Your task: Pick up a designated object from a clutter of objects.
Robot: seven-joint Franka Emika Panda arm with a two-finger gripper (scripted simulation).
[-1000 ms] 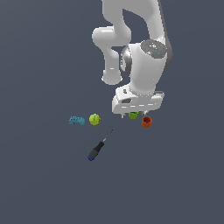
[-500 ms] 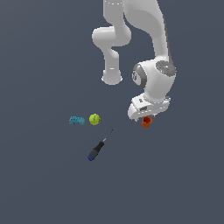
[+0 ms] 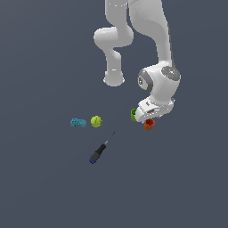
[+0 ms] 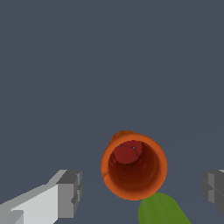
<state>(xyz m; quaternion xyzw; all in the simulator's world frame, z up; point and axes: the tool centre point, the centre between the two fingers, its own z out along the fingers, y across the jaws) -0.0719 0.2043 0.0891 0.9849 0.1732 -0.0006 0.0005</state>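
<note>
Lowered since 0.5 s ago, gripper (image 4: 140, 190) hangs over the orange-red cup (image 4: 134, 165), jaws spread wide either side, clasping nothing; cup upright, just beside green cup (image 4: 162, 211).

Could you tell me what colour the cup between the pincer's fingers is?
Orange-red cup, darker red inside; clearest in the wrist view.

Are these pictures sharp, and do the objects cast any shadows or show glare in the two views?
Exterior view: soft and blocky, flat even light, no cast shadows under the screwdriver or ball; the arm hides part of the green cup. Wrist view: the orange-red cup is sharper, shaded darker inside, no glare; the open hand shows jagged finger edges.
</note>
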